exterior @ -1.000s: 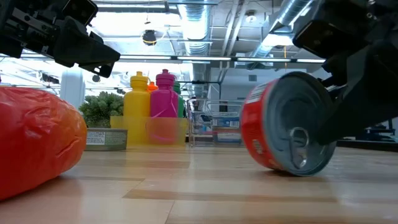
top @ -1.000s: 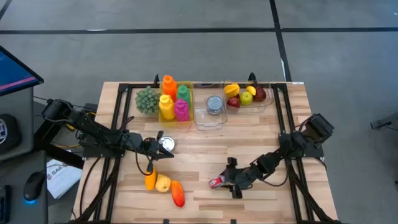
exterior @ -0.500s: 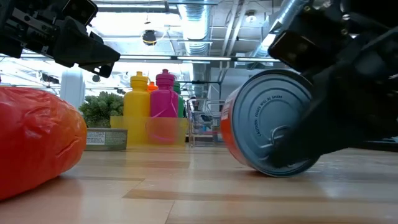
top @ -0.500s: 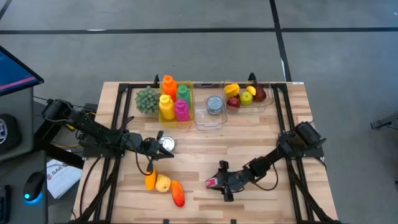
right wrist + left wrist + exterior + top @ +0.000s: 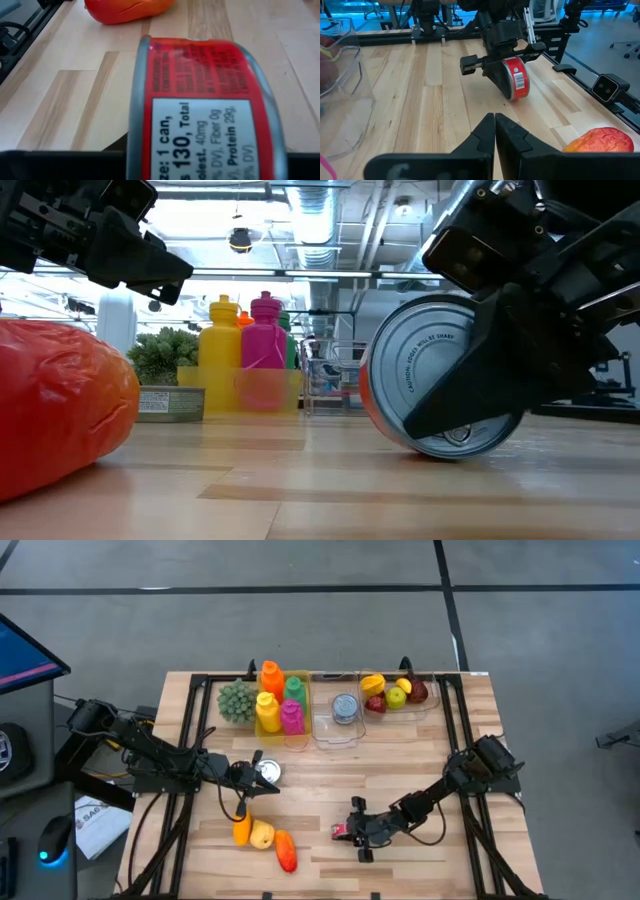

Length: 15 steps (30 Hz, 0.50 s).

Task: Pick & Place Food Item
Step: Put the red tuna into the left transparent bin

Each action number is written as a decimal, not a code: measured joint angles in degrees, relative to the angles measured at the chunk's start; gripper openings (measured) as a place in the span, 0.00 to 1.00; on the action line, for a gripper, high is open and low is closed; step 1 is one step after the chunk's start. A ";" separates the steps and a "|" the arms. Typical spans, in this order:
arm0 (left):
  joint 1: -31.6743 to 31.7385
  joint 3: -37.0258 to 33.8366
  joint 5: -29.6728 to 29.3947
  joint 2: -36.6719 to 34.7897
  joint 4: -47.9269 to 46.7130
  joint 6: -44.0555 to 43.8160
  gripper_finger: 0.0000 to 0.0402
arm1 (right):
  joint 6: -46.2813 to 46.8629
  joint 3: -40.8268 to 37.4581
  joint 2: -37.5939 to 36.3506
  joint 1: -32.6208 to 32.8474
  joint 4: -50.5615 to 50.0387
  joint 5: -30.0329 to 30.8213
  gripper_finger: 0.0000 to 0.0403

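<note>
A red can [image 5: 342, 832] with silver ends lies on its curved side near the table's near edge, one flat end [image 5: 440, 370] facing the near side. My right gripper [image 5: 358, 830] is open, slanting down toward the table, coming from the right, and the can sits between its spread fingers. In the right wrist view the can's label [image 5: 200, 115] fills the lower middle of the picture. My left gripper [image 5: 252, 781] is shut [image 5: 495, 122] and hangs above the table left of centre, beside a silver can [image 5: 268, 772], touching nothing. My right gripper has the red can between its open fingers, which slant down from the table's right. The near finger [image 5: 480, 370] crosses in front of the can's flat end. Whether either finger touches the can I cannot tell. The can's curved side [image 5: 516, 82] rests on the table.
An orange, a yellow and a red food item [image 5: 262, 834] lie left of the red can. At the far edge stand a tray of coloured bottles [image 5: 280, 700], a green item [image 5: 237, 700], a clear bin with a silver can [image 5: 345, 710] and a bin of fruit [image 5: 395, 693].
My right gripper has moved toward the table's left, closing partway. The red can has shifted a little to the left with it and has rolled and turned, so that its flat end now faces the near edge more squarely.
</note>
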 joint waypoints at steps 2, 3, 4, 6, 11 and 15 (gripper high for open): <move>-0.02 -0.01 -0.01 0.00 0.00 0.02 0.01 | 0.02 0.00 -0.02 0.00 0.00 0.00 0.27; 0.00 0.00 -0.02 0.00 0.00 0.00 0.01 | 0.04 0.00 -0.02 0.00 0.02 0.00 0.28; -0.01 0.00 -0.02 0.00 0.00 0.02 0.01 | 0.24 0.00 -0.02 0.00 0.17 0.00 0.30; 0.00 0.00 0.00 0.00 0.00 0.01 0.01 | 0.50 -0.05 -0.51 -0.17 0.27 -0.04 0.33; -0.01 0.00 -0.01 0.00 -0.01 0.01 0.01 | 0.02 0.17 -4.62 -1.09 0.56 -0.02 0.29; 0.00 0.00 -0.02 0.00 -0.03 0.00 0.01 | -1.43 0.15 -9.76 -2.80 -0.55 0.01 0.27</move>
